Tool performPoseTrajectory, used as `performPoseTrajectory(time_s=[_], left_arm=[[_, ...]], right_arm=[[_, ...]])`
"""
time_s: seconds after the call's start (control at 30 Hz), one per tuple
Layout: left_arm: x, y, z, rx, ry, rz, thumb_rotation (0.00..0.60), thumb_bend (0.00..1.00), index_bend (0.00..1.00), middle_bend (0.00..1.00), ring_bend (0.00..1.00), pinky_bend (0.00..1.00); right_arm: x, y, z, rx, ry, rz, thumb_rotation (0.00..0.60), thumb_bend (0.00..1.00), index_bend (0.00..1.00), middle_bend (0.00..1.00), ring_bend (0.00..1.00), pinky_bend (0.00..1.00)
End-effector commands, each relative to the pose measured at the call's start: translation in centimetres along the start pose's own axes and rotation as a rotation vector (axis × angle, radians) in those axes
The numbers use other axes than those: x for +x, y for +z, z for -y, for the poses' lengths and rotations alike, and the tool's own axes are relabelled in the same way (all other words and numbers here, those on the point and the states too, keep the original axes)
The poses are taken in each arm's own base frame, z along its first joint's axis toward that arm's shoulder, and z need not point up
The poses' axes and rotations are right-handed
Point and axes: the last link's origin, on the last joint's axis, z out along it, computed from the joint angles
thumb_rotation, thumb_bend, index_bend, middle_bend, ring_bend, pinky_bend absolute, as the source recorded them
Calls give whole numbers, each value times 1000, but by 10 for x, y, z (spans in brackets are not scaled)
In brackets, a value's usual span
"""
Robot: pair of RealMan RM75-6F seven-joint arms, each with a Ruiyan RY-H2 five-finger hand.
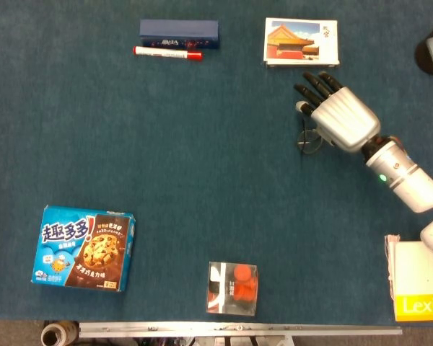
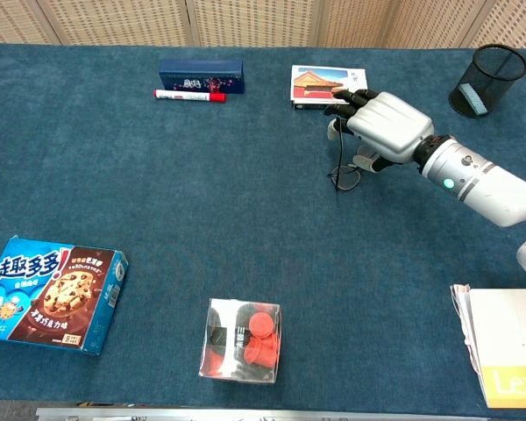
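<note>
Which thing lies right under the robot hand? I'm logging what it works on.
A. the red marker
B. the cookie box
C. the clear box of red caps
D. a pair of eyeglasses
D: the right robot hand hangs palm down over the eyeglasses, whose dark frame shows just beneath its fingers, near the postcard box.

Blue-carpeted table (image 2: 158, 193), beige panelled wall (image 2: 245, 22) behind

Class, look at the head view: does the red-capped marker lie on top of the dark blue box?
No. The marker lies on the table just in front of the dark blue box.
</note>
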Motion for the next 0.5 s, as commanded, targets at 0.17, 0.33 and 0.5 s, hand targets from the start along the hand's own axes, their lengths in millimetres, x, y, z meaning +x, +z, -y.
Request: performPoseTrajectory(time_s=[0.17, 0.33, 0.5], left_arm=[[0, 0, 0, 1, -2, -1, 600, 48, 529, 466, 342, 491], [1, 0, 0, 1, -3, -1, 600, 48, 528, 465, 342, 491], [1, 0, 0, 2, -3, -1, 600, 48, 529, 465, 342, 491]], right_arm=[[-4, -1, 0, 3, -4, 14, 600, 290, 348, 182, 12, 160], [-1, 0, -1, 1, 7, -3, 600, 289, 347, 182, 12, 160], [19, -2, -5, 6, 19, -77, 600, 290, 348, 182, 12, 160]])
